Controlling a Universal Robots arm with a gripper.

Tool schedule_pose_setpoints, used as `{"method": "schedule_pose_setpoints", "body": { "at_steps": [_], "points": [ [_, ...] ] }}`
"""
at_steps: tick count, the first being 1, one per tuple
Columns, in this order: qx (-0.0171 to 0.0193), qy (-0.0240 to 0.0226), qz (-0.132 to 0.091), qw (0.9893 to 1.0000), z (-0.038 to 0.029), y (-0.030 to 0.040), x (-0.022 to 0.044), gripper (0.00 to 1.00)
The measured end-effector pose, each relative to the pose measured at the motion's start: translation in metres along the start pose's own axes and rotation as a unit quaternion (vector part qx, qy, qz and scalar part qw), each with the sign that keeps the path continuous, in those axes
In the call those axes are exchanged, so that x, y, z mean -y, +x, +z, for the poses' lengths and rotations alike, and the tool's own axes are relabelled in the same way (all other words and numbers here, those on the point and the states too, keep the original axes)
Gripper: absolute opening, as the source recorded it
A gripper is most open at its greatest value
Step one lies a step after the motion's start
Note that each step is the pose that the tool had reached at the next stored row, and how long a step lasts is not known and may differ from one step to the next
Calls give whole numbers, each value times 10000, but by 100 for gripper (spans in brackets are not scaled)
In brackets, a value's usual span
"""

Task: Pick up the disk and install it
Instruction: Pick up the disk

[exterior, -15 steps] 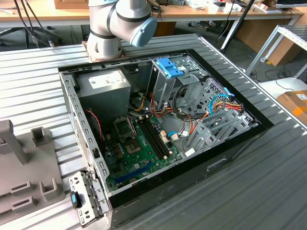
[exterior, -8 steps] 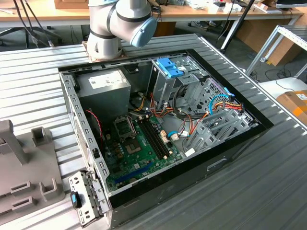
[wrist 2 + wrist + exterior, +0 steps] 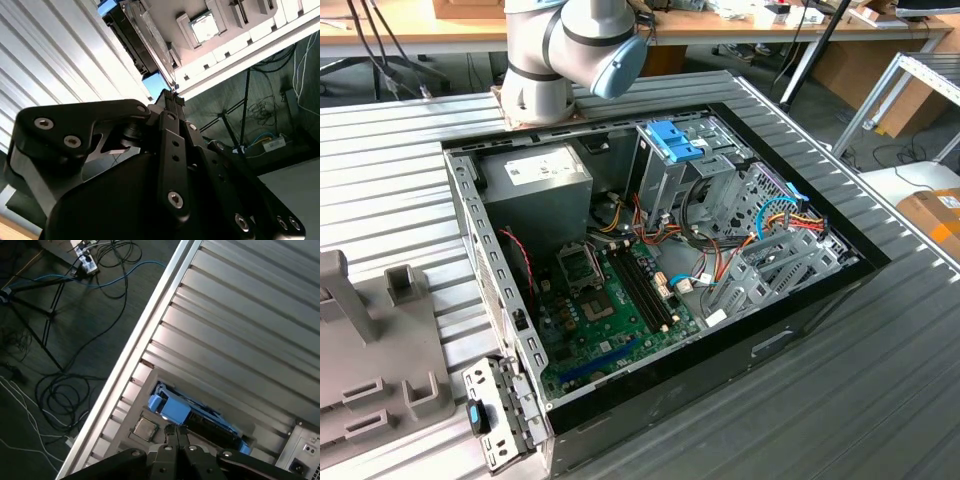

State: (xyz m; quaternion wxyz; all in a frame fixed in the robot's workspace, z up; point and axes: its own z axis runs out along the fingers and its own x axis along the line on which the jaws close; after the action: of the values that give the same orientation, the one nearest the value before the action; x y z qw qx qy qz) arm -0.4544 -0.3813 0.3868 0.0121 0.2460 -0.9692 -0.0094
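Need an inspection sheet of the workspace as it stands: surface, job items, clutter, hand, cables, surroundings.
surface: ribbed grey metal table, carrying an open black computer case.
job's things: flat grey disk in blue plastic carrier frame, near the table's edge, outside the case.
clutter: square silver processor chip beside the disk.
hand: black hand shut, tips well above the disk; no contact.
cables: coloured wire bundles inside the case; loose cables on the floor.
surroundings: tripod, cardboard box.

The ribbed metal table (image 3: 880, 400) carries an open computer case (image 3: 790, 335) and a grey fixture (image 3: 370, 380).
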Motion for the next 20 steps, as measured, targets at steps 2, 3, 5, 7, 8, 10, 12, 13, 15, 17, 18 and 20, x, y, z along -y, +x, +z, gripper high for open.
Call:
{"method": "schedule_pose_setpoints", "body": {
  "at_steps": [2, 3, 5, 7, 8, 10, 12, 13, 15, 17, 18, 20],
  "points": [
    [-10, 11, -236, 9997, 0, 0, 0, 11],
    [-15, 17, -376, 9993, 1, 0, 0, 11],
    [-31, 38, -737, 9973, 2, 0, 0, 11],
    [-36, 43, -925, 9957, 3, 0, 0, 11],
    [-39, 45, -1012, 9949, 4, 0, 0, 11],
    [-48, 55, -1414, 9899, 7, 0, 0, 11],
    [-55, 62, -1627, 9866, 8, 0, 0, 11],
    [-59, 67, -1777, 9840, 9, 0, 0, 11],
    [-66, 73, -2029, 9792, 10, 0, 0, 11],
    [-73, 81, -2324, 9726, 11, 0, 0, 11],
    [-76, 83, -2424, 9701, 11, 0, 0, 11],
    [-79, 87, -2562, 9665, 12, 0, 0, 11]
  ]
}}
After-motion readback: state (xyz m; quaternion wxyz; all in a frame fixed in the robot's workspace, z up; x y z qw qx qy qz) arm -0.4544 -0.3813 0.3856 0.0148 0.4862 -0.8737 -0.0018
